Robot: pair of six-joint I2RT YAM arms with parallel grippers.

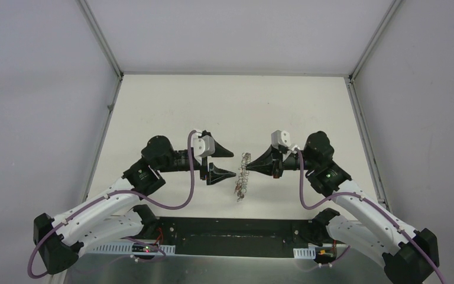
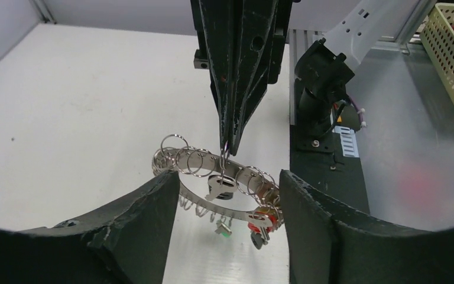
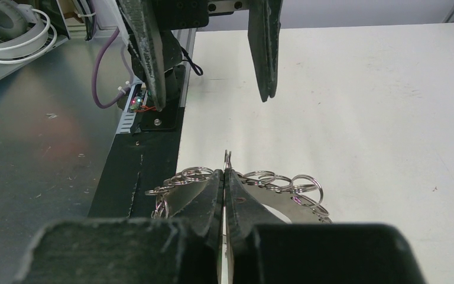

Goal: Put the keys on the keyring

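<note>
1. Keyring, a large flat grey ring edged with silver wire loops, hangs between both arms. From above it is edge-on, its long axis running far-to-near.
2. The right gripper is pinched tight on one upper loop.
3. The left gripper is spread wide just beside the ring, holding nothing.
4. A small green-tagged key dangles from the ring's lower loops.

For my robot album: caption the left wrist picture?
Shut right end effector holds the keyring before the open left end effector.

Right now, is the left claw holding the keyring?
No, the left claw is open; the keyring hangs from the shut right claw.
</note>
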